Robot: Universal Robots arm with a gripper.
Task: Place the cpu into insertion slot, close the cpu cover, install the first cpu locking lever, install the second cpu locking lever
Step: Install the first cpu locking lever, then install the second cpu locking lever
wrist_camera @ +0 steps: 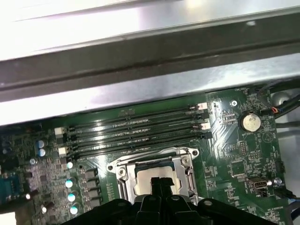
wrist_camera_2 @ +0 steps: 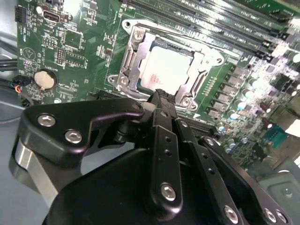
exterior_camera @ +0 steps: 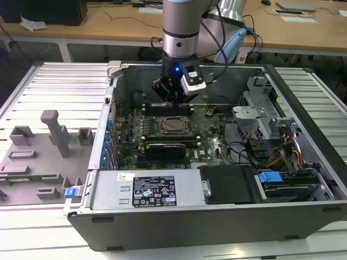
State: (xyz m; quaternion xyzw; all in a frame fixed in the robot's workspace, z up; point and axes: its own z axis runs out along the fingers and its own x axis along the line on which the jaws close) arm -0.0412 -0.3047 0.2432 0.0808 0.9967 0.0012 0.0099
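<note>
The cpu (wrist_camera_2: 164,65) lies flat in the insertion slot (exterior_camera: 162,126) on the green board, its silver-grey top showing through the window of the cpu cover (wrist_camera_2: 132,56). The cover lies down flat over the chip. A thin metal locking lever (wrist_camera_2: 187,40) runs along one side of the socket. My gripper (wrist_camera_2: 162,96) hangs just above the socket, its black fingers (wrist_camera_2: 161,140) pressed together with nothing between them. In the first wrist view the gripper (wrist_camera: 159,182) overlaps the edge of the cpu (wrist_camera: 145,176). The exterior view shows the gripper (exterior_camera: 172,103) over the cpu (exterior_camera: 174,125).
Long black memory slots (wrist_camera: 136,129) run beside the socket. A coin battery (wrist_camera: 250,122) sits on the board. The open computer case (exterior_camera: 162,227) walls in the board, with drive bays and cables (exterior_camera: 276,157) on the exterior view's right. Grey fixtures (exterior_camera: 54,132) stand on the exterior view's left.
</note>
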